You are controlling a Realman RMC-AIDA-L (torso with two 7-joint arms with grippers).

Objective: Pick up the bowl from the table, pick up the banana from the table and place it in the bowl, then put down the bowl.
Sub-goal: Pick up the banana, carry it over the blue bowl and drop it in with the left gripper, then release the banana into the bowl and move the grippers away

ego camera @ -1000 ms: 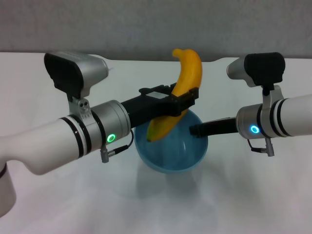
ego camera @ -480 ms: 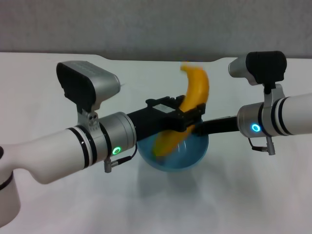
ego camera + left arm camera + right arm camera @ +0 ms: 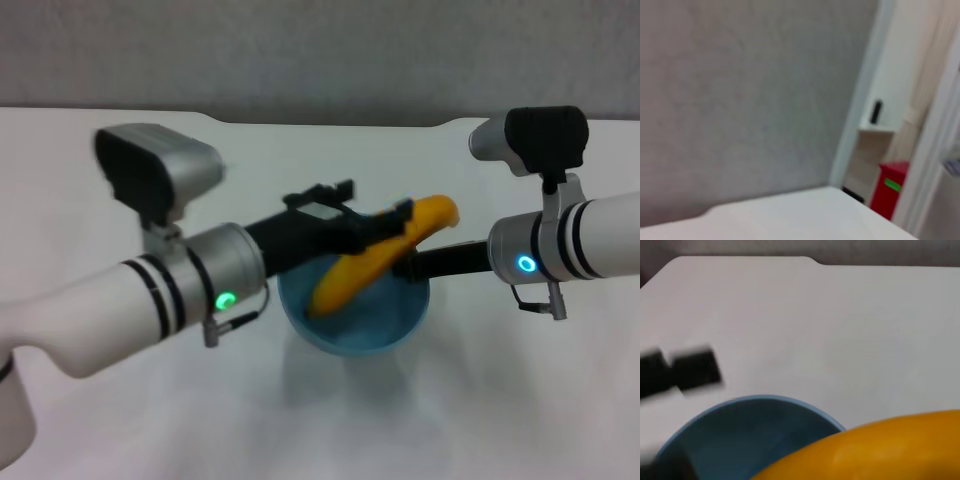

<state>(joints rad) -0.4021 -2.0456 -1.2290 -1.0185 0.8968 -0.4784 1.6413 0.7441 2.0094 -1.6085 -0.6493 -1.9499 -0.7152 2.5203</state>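
The light-blue bowl hangs a little above the white table, with its shadow below it. My right gripper is shut on the bowl's right rim. My left gripper reaches in from the left and is letting go of the yellow-orange banana. The banana lies tilted across the bowl, its lower end inside and its upper end over the right rim. The right wrist view shows the bowl with the banana over it. The left wrist view shows neither.
The table's notched back edge runs behind the arms, with a grey wall beyond. The left wrist view shows the wall, a table corner and a red box off the table.
The banana has swung from nearly upright down to a low tilt over the bowl as my left gripper opened. The right arm and the bowl have held still.
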